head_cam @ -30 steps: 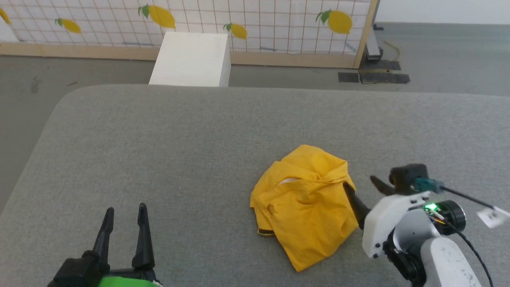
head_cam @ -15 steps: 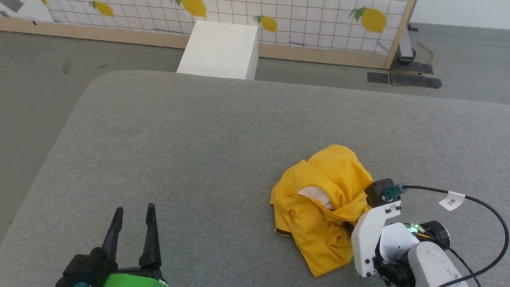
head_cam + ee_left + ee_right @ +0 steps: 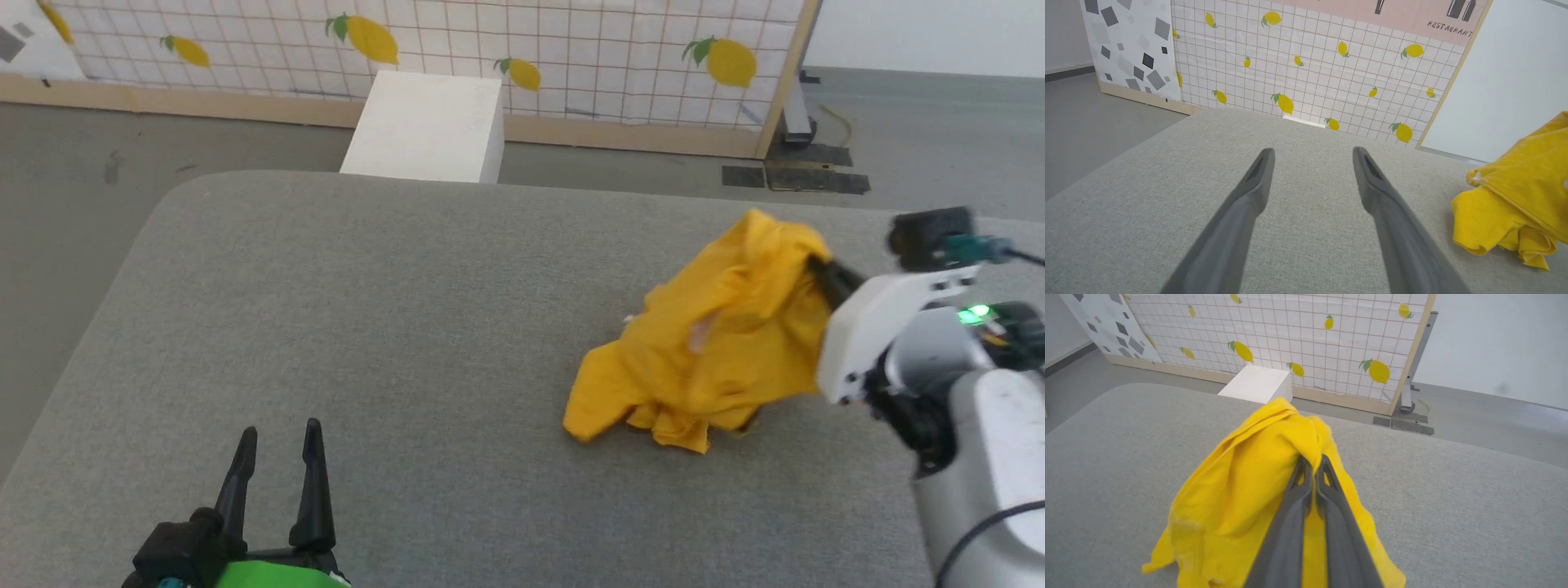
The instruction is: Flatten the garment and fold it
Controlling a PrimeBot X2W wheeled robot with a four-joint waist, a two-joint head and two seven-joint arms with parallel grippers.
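Grey fabric covers the desk (image 3: pixel 367 310), and toward its right side sits the action: the garment (image 3: pixel 718 343), mustard yellow and bunched. Its top end hangs high in the air while the lower folds rest crumpled on the desk. A small pale patch shows among the creases. Gripping that raised end is the right pincer (image 3: pixel 819 269), and in the right wrist view the two dark fingers (image 3: pixel 1290 522) are pressed almost together, with yellow cloth pinched at the tips and draping down both sides. Well apart, at the near left of the desk, the left pincer (image 3: pixel 277 431) hovers with fingers spread wide, nothing between them, touching nothing. Beyond the far edge of the desk a plain white box (image 3: pixel 424 122) stands on the floor. Behind the box runs a gridded panel printed with lemons (image 3: pixel 571 49).
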